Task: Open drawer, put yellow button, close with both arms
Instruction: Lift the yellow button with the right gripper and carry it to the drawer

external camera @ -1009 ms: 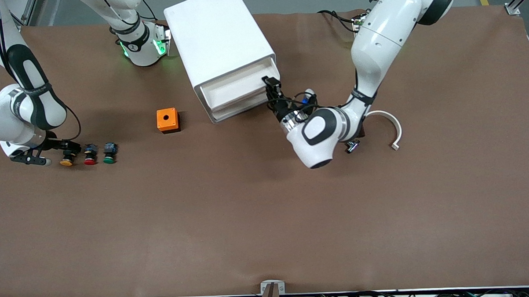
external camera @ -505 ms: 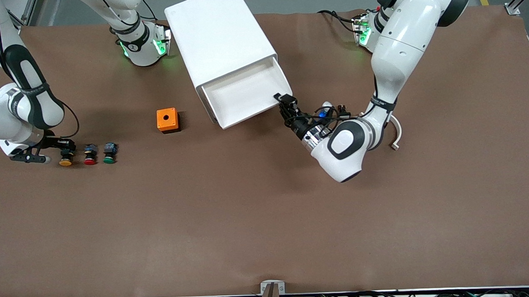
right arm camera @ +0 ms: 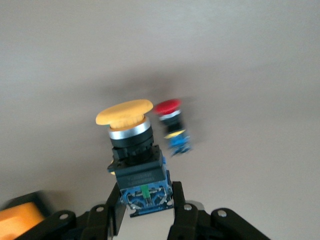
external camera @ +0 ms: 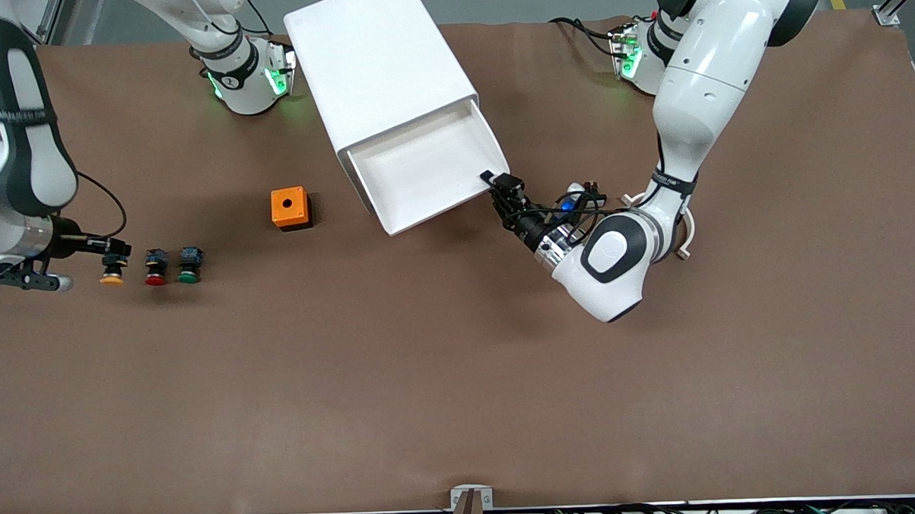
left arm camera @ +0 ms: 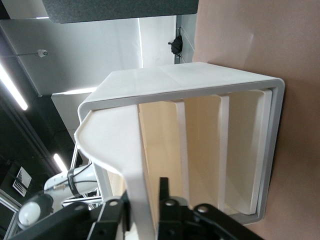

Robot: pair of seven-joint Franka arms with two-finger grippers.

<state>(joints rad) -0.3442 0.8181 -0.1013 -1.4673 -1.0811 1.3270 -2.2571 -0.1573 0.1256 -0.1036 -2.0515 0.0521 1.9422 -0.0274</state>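
Note:
The white cabinet [external camera: 379, 69] stands at the back middle of the table. Its top drawer [external camera: 424, 167] is pulled well out, and its white tray is bare. My left gripper [external camera: 504, 187] is opening around the drawer's front lip at the corner toward the left arm's end. In the left wrist view the lip [left arm camera: 125, 150] runs between my fingers [left arm camera: 164, 200]. My right gripper [external camera: 105, 249] is shut on the yellow button [external camera: 112, 275] at the right arm's end of the table. The right wrist view shows my gripper [right arm camera: 145, 200] clamping the button's blue body, yellow cap [right arm camera: 125, 114] pointing away, well off the table.
A red button [external camera: 155, 269] and a green button [external camera: 189, 266] stand in a row beside the yellow one. An orange box [external camera: 289, 207] with a hole sits near the cabinet. A white curved piece [external camera: 687, 222] lies by the left arm. Three shut drawers [left arm camera: 200, 145] lie below.
My left gripper has pulled the top drawer out toward the front camera. My right arm has risen, and the yellow button has shifted a little away from the red one.

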